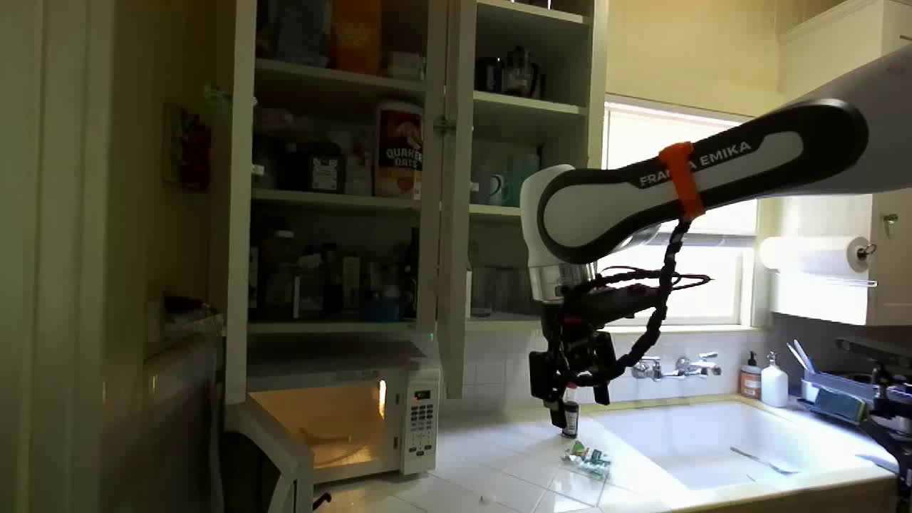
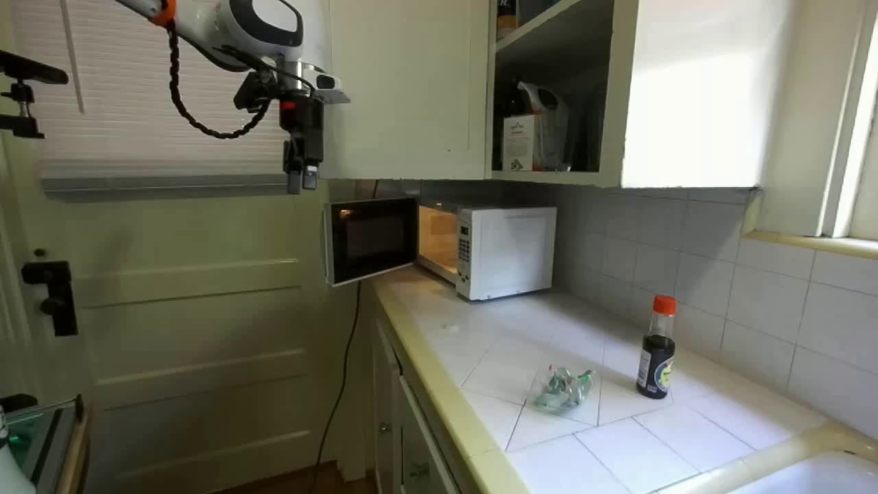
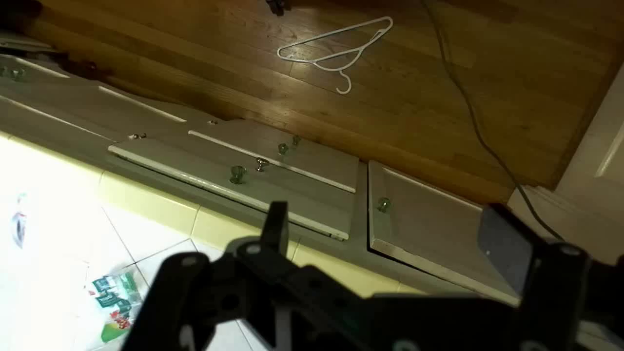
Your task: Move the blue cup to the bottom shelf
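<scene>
A white microwave [image 1: 420,427] stands on a white-tiled bench [image 1: 484,491], its door [image 2: 374,240] open and its inside lit. In an exterior view, above and right of the microwave, a narrow cupboard section [image 1: 597,64] holds a dim blue-green cup [image 1: 525,174] beside a greyish mug [image 1: 489,187]; which is the blue cup I cannot tell. Both sit on the board [image 1: 495,211] next above the bottom shelf [image 1: 502,324]. The hand [image 2: 302,183] points down, in an exterior view left of and higher than the microwave, its fingers [image 3: 502,248] spread wide, released. Right of the microwave, a red-capped sauce bottle [image 2: 656,363] stands upright and a crumpled wrapper [image 2: 564,391] lies on the bench.
</scene>
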Controlling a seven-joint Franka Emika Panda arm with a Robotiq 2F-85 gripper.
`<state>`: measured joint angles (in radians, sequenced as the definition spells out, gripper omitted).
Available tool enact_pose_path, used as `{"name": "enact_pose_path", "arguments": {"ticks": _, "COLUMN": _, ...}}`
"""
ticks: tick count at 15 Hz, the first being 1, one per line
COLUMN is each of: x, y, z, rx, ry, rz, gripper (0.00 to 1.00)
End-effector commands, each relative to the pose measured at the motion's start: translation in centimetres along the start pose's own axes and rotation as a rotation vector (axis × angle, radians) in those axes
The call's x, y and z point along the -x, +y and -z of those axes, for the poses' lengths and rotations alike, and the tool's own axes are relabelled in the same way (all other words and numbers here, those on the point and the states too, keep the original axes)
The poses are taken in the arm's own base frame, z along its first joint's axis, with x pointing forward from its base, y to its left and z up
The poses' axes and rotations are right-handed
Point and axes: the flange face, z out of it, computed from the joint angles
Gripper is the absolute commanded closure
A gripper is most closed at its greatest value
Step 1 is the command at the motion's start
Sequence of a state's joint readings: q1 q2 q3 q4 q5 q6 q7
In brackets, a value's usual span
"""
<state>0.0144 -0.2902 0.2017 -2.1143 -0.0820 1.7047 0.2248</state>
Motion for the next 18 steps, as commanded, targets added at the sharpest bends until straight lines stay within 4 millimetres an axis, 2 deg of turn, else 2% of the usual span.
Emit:
{"name": "enact_pose_path", "arguments": {"ticks": 1, "x": 0.0, "y": 0.0, "z": 0.1, "rx": 0.000, "ry": -0.001, "rz": 0.000, "gripper": 0.00}}
{"name": "enact_pose_path", "arguments": {"ticks": 12, "x": -0.3, "y": 0.2, "z": 0.1, "rx": -0.012, "ry": 0.027, "rz": -0.012, "gripper": 0.00}}
{"name": "enact_pose_path", "arguments": {"ticks": 13, "x": -0.5, "y": 0.6, "z": 0.7, "rx": -0.026, "ry": 0.059, "rz": -0.024, "gripper": 0.00}}
{"name": "enact_pose_path", "arguments": {"ticks": 18, "x": -0.9, "y": 5.4, "z": 6.8, "rx": -0.036, "ry": 0.367, "rz": -0.081, "gripper": 0.00}}
